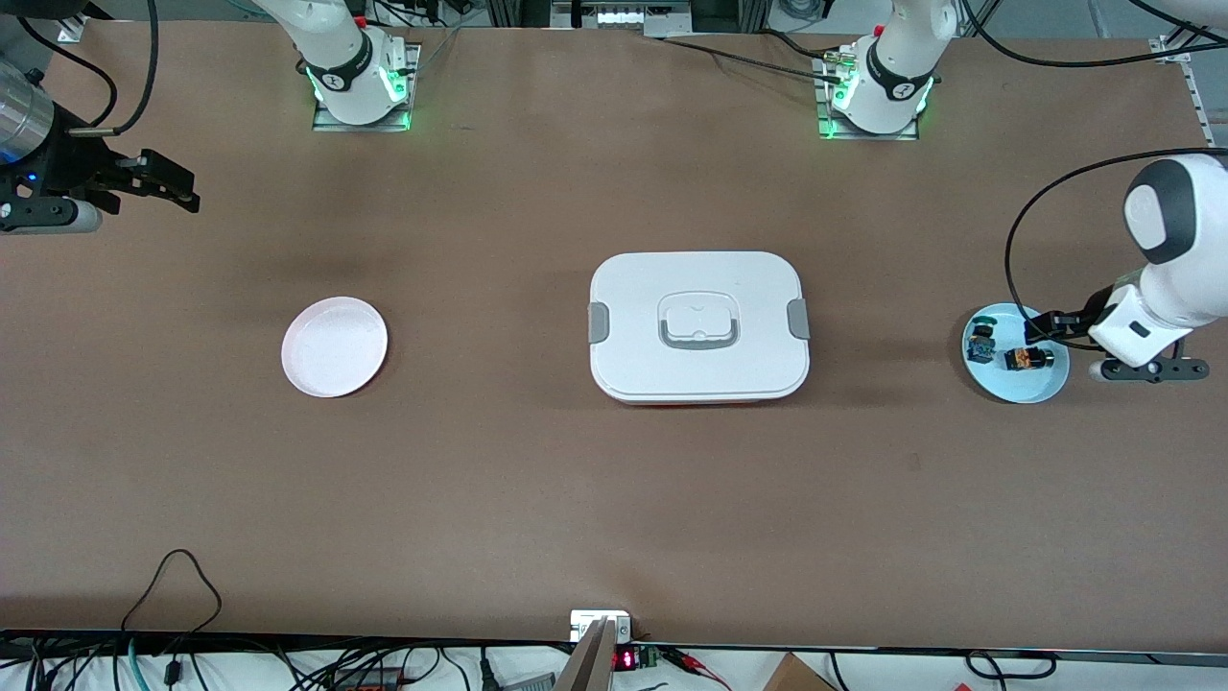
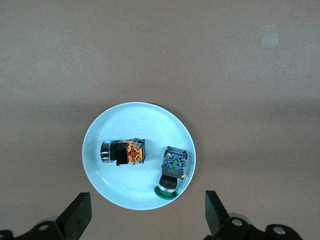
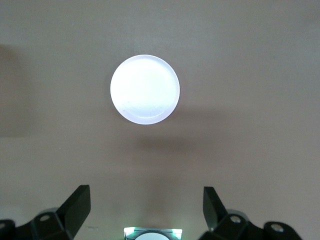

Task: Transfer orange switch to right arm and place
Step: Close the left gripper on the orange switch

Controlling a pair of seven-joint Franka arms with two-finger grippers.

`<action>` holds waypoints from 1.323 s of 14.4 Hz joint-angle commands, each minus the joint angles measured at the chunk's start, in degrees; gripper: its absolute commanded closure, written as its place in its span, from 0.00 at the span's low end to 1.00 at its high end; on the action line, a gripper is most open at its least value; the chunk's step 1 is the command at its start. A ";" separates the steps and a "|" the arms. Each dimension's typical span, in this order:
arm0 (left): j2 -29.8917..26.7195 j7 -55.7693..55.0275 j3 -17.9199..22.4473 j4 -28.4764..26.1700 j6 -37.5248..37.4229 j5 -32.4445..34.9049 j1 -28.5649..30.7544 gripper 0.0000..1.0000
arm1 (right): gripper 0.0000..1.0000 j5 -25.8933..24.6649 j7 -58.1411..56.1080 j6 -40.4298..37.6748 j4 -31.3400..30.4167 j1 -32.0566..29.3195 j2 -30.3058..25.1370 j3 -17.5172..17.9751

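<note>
The orange switch (image 1: 1028, 359) lies on its side on a light-blue plate (image 1: 1036, 390) at the left arm's end of the table. In the left wrist view the orange switch (image 2: 124, 152) lies beside a blue-and-green switch (image 2: 172, 170) on the same plate (image 2: 125, 190). My left gripper (image 1: 1046, 331) hangs over the plate's edge, open and empty; its point in the left wrist view (image 2: 147, 210) is above the plate rim. My right gripper (image 1: 163, 182) is open and empty over the table at the right arm's end, and it waits there (image 3: 146, 200).
A pale pink plate (image 1: 335, 346) lies toward the right arm's end and shows in the right wrist view (image 3: 145, 89). A white lidded box (image 1: 698, 326) with grey clasps sits mid-table. The blue-and-green switch (image 1: 981, 342) shares the blue plate.
</note>
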 commanded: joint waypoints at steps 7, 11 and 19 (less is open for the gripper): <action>3.73 5.14 -0.58 -6.02 16.37 0.61 6.32 0.00 | 0.00 -0.68 -0.42 -0.17 -0.05 -0.65 0.14 0.08; 5.41 5.93 -0.76 -4.88 16.46 0.43 7.56 0.00 | 0.00 -0.68 -0.33 -0.35 -0.14 -0.56 0.14 0.08; 7.95 6.46 -0.76 -5.14 18.92 0.35 8.17 0.00 | 0.00 -0.68 -0.42 -0.52 -0.23 -0.47 0.14 0.08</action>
